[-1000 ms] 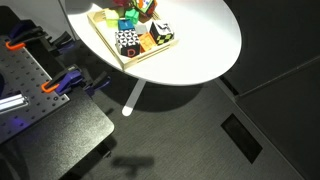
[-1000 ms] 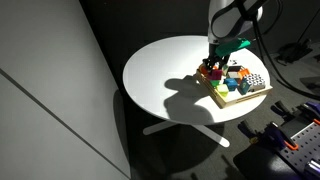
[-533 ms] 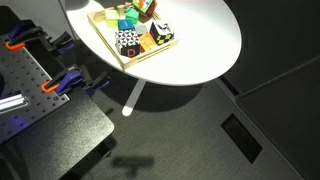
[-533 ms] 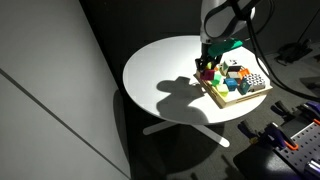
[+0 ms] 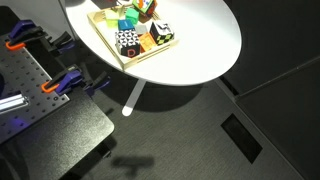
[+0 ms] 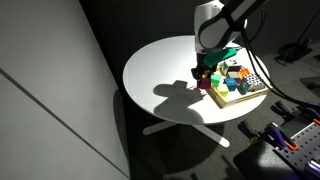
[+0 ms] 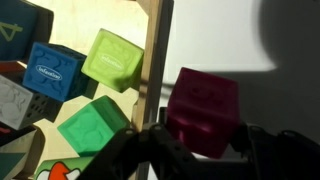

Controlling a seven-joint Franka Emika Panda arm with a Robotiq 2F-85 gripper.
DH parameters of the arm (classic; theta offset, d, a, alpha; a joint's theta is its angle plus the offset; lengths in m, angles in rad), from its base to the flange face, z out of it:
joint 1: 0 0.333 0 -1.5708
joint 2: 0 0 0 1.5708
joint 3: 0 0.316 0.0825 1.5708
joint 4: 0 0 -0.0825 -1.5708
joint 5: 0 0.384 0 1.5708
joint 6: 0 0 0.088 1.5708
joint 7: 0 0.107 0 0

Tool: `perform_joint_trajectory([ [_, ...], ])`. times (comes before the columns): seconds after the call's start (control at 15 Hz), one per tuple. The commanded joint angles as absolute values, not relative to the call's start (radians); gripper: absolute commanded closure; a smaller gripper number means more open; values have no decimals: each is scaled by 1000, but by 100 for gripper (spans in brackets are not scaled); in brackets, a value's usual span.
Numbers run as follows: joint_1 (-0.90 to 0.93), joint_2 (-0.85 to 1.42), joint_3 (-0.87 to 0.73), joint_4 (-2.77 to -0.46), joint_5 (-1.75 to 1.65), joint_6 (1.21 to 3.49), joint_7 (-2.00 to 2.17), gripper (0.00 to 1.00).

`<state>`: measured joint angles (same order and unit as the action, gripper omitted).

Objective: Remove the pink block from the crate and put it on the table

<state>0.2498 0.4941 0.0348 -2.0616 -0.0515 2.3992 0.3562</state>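
My end effector [image 7: 203, 150] grips the pink block [image 7: 203, 98] just outside the crate [image 7: 155, 60] rim. The block is likely light and rigid, best clamped on opposite flat faces.

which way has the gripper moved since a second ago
Yes, the gripper has shifted left in an exterior view, from over the crate to past its rim, holding the pink block.

My arm [image 6: 214, 18] is white and round, like fat tubes joined together, with some dark bits between them. A thin black cable [image 6: 257, 68] hangs beside it. At the end my jaws are black, and they look dark and blurry in the wrist view.
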Motion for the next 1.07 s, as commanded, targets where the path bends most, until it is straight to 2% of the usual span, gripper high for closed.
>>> perform_joint_trajectory([
  [0.0,252,517,44,-2047,-57,2366,338,19],
  [0.07,251,519,45,-2048,-56,2363,334,19],
  [0.27,247,509,48,-2062,-53,2364,320,0],
  [0.6,236,468,50,-2084,-36,2346,317,0],
  [1.0,218,400,44,-2090,-47,2167,319,0],
])
